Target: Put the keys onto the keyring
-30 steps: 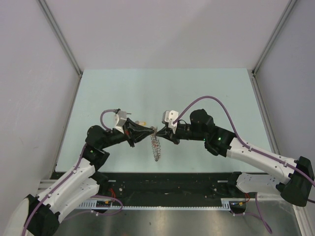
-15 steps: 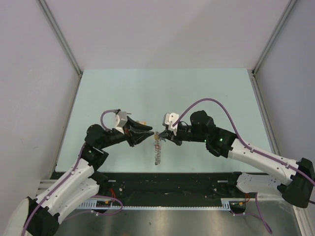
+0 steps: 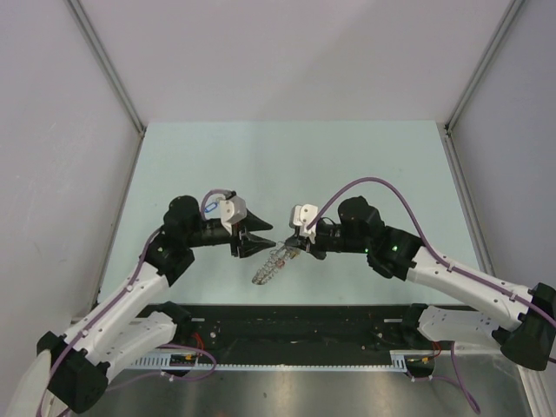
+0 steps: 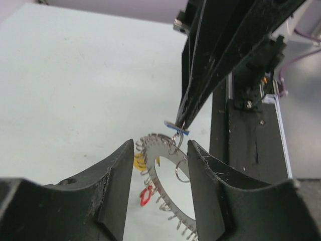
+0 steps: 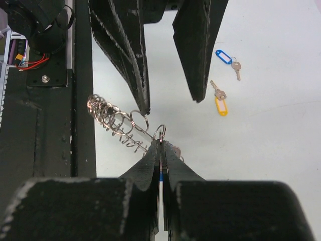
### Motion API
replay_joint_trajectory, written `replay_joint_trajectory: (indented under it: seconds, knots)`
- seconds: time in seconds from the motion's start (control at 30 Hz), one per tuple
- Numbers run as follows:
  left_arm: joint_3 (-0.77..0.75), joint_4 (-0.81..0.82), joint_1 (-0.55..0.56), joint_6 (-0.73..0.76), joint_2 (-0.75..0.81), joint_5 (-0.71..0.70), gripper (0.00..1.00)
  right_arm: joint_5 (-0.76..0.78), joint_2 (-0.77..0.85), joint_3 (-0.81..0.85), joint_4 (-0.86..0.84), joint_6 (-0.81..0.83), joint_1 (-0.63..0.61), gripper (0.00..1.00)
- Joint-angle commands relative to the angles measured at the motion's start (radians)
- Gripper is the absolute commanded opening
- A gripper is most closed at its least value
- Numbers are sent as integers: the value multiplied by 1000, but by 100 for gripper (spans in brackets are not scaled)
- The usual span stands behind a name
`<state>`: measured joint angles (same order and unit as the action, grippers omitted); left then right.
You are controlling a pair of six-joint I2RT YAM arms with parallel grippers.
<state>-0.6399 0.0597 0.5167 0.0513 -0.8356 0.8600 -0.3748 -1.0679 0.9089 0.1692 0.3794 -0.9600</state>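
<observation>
The keyring, a large grey ring edged with wire coils, hangs tilted above the table. My right gripper is shut on the blue tag of a key whose small loop links to the keyring. In the right wrist view the right gripper pinches that blue tag, with the keyring edge-on beyond it. My left gripper is open, and in its own wrist view the left gripper has a finger on each side of the ring without touching it.
Two loose keys lie on the pale green table behind the left fingers: one with a blue tag, one with a yellow tag. A yellow tag and a red tag show by the ring's coils; whether they hang on it I cannot tell.
The left gripper has opened and let go of the keyring. The ring has swung from hanging straight down to a tilt below the right gripper.
</observation>
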Motion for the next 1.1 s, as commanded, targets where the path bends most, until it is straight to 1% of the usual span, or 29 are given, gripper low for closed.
replay_joint_trajectory:
  seconds: [0.0, 0.27, 0.4, 0.53, 0.9, 1.0, 1.07]
  knots:
    - [-52, -110, -1, 142, -23, 131, 51, -36, 33, 28, -28, 27, 0, 0]
    - [-46, -103, 2, 139, -51, 175, 42, -72, 17, 44, -7, 38, -11, 0]
    - [-46, -103, 14, 137, -65, 175, 39, -85, 8, 54, 6, 42, -19, 0]
    - [-55, -118, 25, 134, -85, 180, 34, -92, 0, 61, 7, 42, -23, 0]
    - [-69, -147, 62, 143, -115, 195, 27, -101, -12, 67, 6, 41, -29, 0]
    - [-72, -144, 66, 139, -120, 195, 20, -102, -15, 67, 6, 41, -31, 0]
    - [-70, -144, 68, 136, -122, 195, 10, -101, -17, 68, 9, 41, -31, 0]
